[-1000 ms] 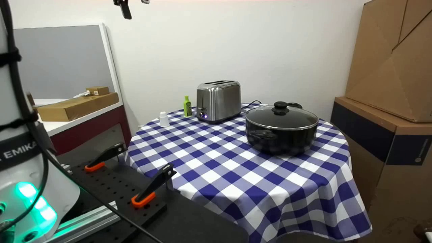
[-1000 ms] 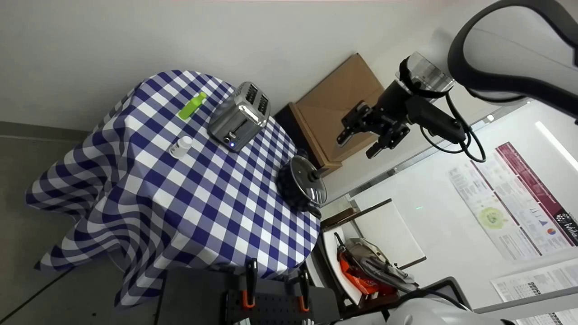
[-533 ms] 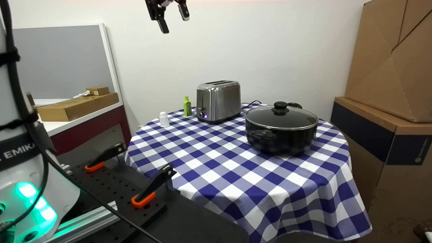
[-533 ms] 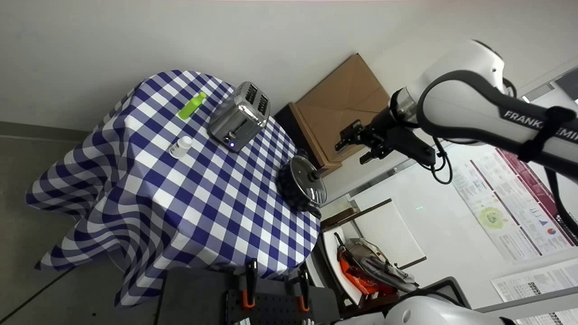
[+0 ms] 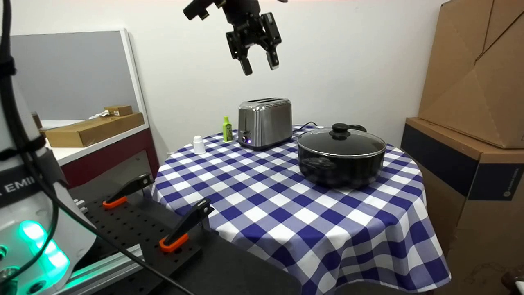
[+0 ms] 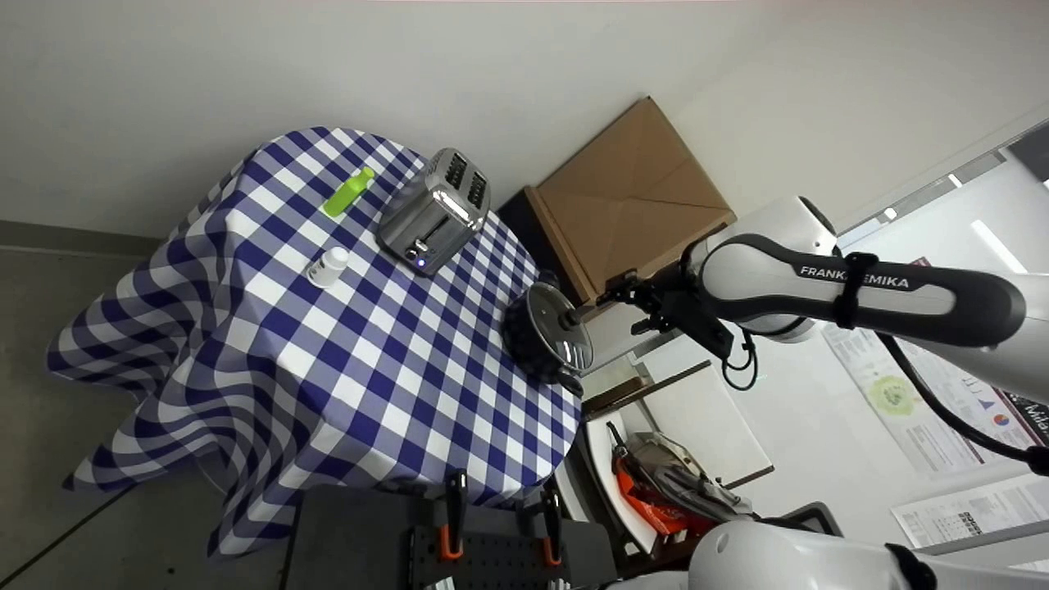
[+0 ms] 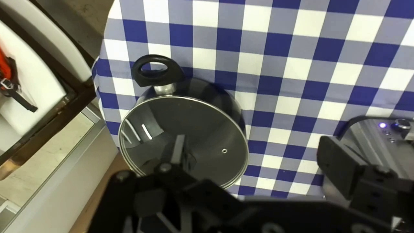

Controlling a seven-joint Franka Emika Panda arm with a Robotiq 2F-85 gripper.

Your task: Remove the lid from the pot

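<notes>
The black pot (image 5: 348,172) stands on the checked tablecloth, and it also shows in the other views (image 6: 521,338) (image 7: 210,87). The round glass lid (image 5: 360,144) with its black centre knob lies on the pot in both exterior views (image 6: 551,318). In the wrist view the lid (image 7: 207,119) fills the left middle, and one finger covers its knob. My gripper (image 5: 260,65) is open with nothing between its fingers. It hangs high above the table, over the toaster's top in that exterior view, and also shows in the wrist view (image 7: 252,142) and an exterior view (image 6: 620,316).
A silver toaster (image 5: 270,123) stands beside the pot. A green bottle (image 5: 227,129) and a white bottle (image 5: 199,146) stand on the tablecloth (image 5: 262,196). Large cardboard boxes (image 5: 479,82) rise beside the table. Black clamps (image 5: 186,225) hold the mounting board at the table's near edge.
The gripper has come down and moved toward the pot, rightward in an exterior view, and stays open. The pot, lid, toaster and bottles have not moved.
</notes>
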